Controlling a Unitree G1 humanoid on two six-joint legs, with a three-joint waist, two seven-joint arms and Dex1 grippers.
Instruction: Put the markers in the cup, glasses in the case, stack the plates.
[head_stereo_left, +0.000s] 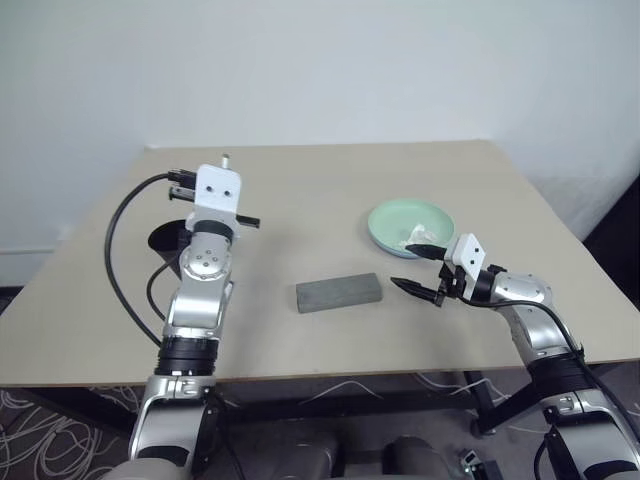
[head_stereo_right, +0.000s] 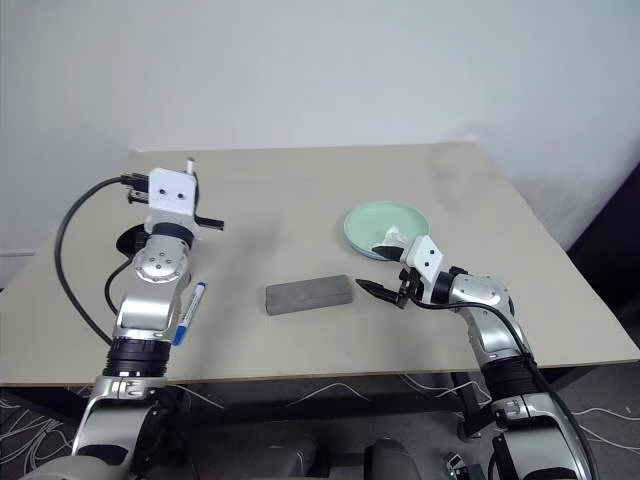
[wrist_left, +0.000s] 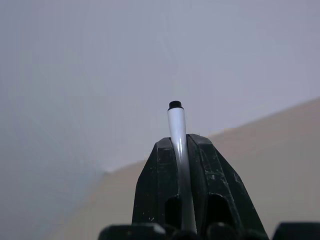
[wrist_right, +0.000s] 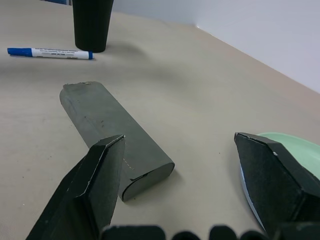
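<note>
My left gripper (wrist_left: 181, 142) is shut on a white marker (wrist_left: 176, 125) with a black end and holds it raised above the table. It hovers beside the black cup (head_stereo_left: 163, 240), which my left arm partly hides. A blue-capped marker (head_stereo_right: 190, 312) lies on the table near that arm. The grey case (head_stereo_left: 339, 292) lies closed at mid-table. My right gripper (head_stereo_left: 405, 266) stands open and empty between the case and the mint green plate (head_stereo_left: 398, 222). The glasses are out of view.
The beige table (head_stereo_left: 320, 190) ends at a white wall behind. A black cable (head_stereo_left: 118, 255) loops off my left wrist over the table's left side. The table's right edge runs well to the right of the plate.
</note>
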